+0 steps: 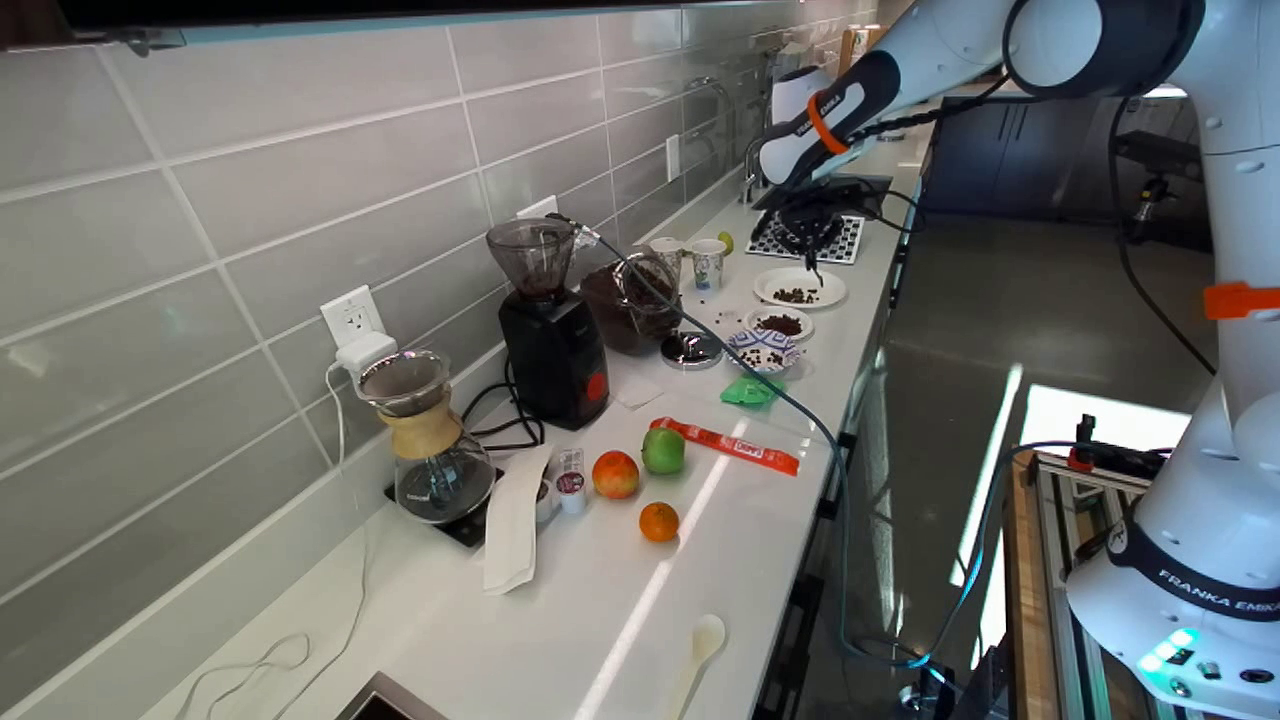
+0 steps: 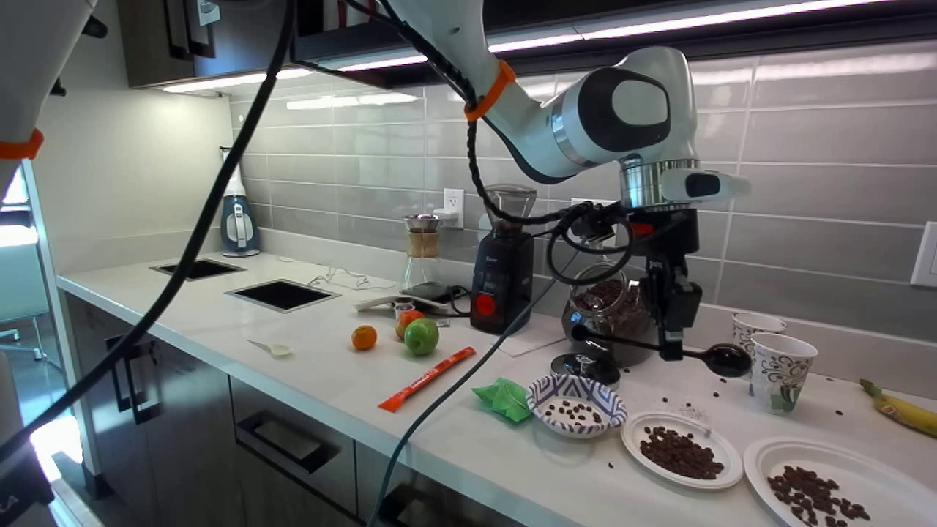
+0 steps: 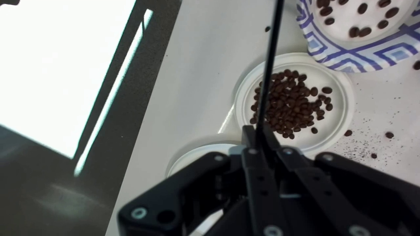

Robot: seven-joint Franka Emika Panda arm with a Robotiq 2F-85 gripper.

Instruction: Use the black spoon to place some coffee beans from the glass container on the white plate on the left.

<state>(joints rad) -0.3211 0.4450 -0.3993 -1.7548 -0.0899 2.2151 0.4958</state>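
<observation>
The black spoon (image 2: 725, 359) lies nearly level in the pincer (image 3: 260, 135), whose jaws are closed on its handle. In an exterior view the scoop sticks out beside the pincer, toward the paper cups (image 2: 782, 372), while the handle's end juts out opposite, its dark tip hard to pick out against the glass jar (image 2: 615, 318). In the wrist view the scoop is hidden behind the pincer and the handle runs off the top edge; whether anything sits in the scoop cannot be told. Below the pincer, just past its tips in the wrist view, the small white plate (image 3: 348, 105) bears a heap of coffee beans (image 3: 290, 101), which the handle partly covers. The larger plate (image 2: 897, 490), also lower than the pincer, is mostly masked by it in the wrist view and cut off by the bottom edge in an exterior view. Beyond the small white plate from the pincer, the patterned bowl (image 3: 354, 59) is cropped at the top corner, beans inside. Behind the pincer in an exterior view, the jar loses one edge to it, and the lid (image 2: 584, 368) covers part of the jar's foot. In an exterior view where the grinder (image 1: 553, 355) hides one side of the jar, the pincer is a dark clump whose jaws cannot be made out.
</observation>
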